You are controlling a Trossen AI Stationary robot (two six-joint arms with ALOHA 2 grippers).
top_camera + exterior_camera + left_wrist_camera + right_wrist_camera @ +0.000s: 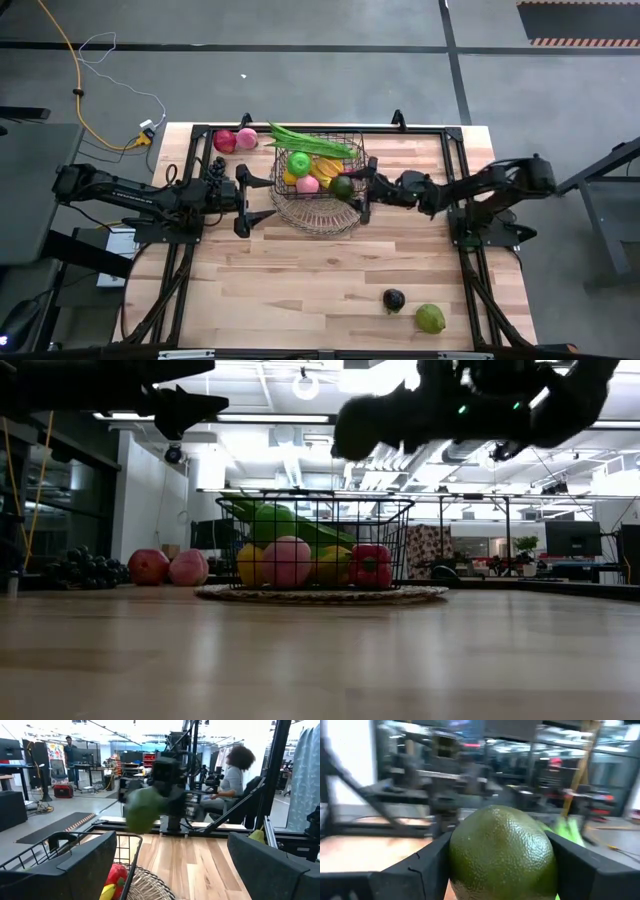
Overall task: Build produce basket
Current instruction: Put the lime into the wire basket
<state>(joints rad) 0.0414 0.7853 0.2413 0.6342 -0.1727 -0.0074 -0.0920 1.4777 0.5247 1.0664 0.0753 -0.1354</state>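
Observation:
The dark wire basket [352,143] stands on a round wicker dish [318,216] at the table's far middle. It holds a green apple [298,163], a pink fruit [308,184], long green pods [312,141] and a red pepper [370,565]. My right gripper [350,187] is shut on a round green fruit [502,852], above the basket's near right corner. My left gripper [250,196] stands open just left of the basket, with nothing between its fingers. My right gripper pinches the green fruit by its two opposite sides [460,855] between its two fingers. The fingers [415,872] lie level and come from the table's right. The fruit [342,186] is lifted clear, above the dish and well above the basket's rim.
A red apple [225,140], a pink fruit [246,139] and dark grapes [215,168] lie left of the basket. A dark fruit [394,299] and a green one [430,318] lie near the front right. A person [235,770] sits beyond the table.

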